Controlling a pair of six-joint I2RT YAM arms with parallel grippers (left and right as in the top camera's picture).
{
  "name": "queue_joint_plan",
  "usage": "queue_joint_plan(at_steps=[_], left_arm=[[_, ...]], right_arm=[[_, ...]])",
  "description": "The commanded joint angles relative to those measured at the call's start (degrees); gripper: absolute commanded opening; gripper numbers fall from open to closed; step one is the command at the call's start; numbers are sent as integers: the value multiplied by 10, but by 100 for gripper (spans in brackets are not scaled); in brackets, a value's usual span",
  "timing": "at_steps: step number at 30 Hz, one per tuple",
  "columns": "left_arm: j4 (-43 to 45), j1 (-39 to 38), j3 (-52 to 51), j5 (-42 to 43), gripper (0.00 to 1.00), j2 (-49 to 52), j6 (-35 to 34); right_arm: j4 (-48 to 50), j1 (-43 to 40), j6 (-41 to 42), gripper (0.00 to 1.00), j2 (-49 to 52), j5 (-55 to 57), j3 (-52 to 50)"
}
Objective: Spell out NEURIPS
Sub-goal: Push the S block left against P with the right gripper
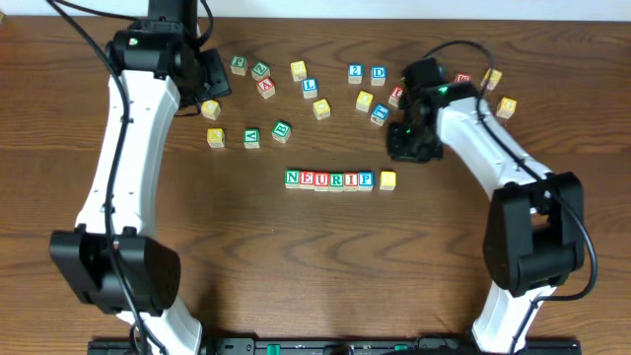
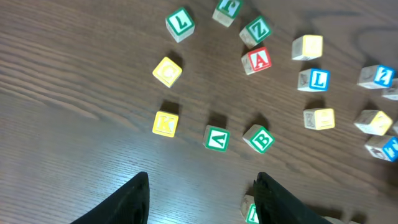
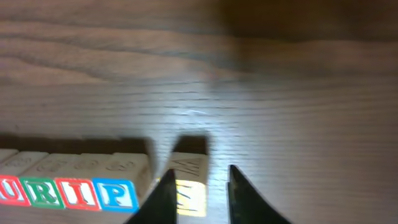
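Observation:
Six cubes reading N, E, U, R, I, P stand in a row (image 1: 329,179) at the table's middle. A cube with a yellow top (image 1: 387,179) sits just right of the P, with a small gap; I cannot read its letter. My right gripper (image 1: 406,148) hovers behind and to the right of it, off the table. In the right wrist view its fingertips (image 3: 201,171) stand a narrow gap apart with nothing between them, and the yellow cube (image 3: 189,196) shows below, beside the row (image 3: 68,186). My left gripper (image 1: 212,74) is open and empty at the far left (image 2: 202,177).
Loose lettered cubes lie scattered along the far side: K (image 2: 165,123), V (image 2: 217,137), B (image 2: 259,138), A (image 2: 257,60), L (image 2: 318,79), and 2 (image 1: 355,72) and D (image 1: 379,74). A green-lettered cube (image 2: 250,211) peeks from behind my left gripper's right finger.

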Motion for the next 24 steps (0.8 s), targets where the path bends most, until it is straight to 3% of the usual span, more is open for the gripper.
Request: queue_joint_plan(at_steps=[1, 9, 24], left_arm=[[-2, 2, -5, -5, 53, 13, 10], [1, 2, -5, -5, 53, 14, 10], [2, 2, -5, -5, 53, 14, 10]], right_arm=[[16, 10, 23, 15, 0, 15, -14], [61, 11, 27, 1, 0, 22, -48], [105, 18, 27, 1, 0, 1, -87]])
